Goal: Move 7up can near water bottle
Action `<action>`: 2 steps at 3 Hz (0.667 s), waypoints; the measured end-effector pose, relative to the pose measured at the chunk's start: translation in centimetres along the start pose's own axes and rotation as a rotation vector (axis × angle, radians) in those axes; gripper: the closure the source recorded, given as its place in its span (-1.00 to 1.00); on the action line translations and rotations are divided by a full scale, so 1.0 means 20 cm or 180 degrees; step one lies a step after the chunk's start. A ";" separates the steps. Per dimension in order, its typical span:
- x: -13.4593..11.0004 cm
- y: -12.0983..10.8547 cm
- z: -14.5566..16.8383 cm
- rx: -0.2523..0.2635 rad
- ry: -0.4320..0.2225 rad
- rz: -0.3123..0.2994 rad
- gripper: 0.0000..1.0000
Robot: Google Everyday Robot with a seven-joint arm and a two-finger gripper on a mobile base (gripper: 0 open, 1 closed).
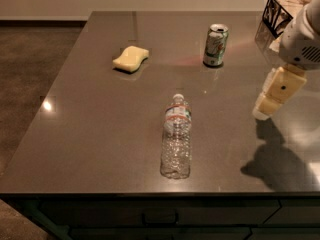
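The 7up can (216, 45) stands upright near the back of the grey table (100, 129), white and green with a silver top. The water bottle (176, 136) lies on its side in the middle front of the table, white cap pointing toward the back. My gripper (272, 101) hangs at the right edge of the view, cream-coloured, above the table's right side, well to the right of the bottle and in front and right of the can. It holds nothing that I can see.
A pale yellow sponge (131, 58) lies at the back left of the table. A black wire-frame box (280, 14) stands at the back right corner, behind my arm. The floor drops away on the left.
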State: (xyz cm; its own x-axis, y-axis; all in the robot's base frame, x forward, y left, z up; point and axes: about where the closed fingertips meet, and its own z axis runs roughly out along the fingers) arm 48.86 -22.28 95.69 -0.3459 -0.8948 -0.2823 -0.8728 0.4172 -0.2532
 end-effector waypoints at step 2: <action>0.03 -0.42 0.20 0.0397 -0.0260 0.0923 -1.00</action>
State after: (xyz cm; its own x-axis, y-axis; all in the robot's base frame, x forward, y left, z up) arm 57.27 -25.66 94.01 -0.5407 -0.7223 -0.4311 -0.6914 0.6736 -0.2613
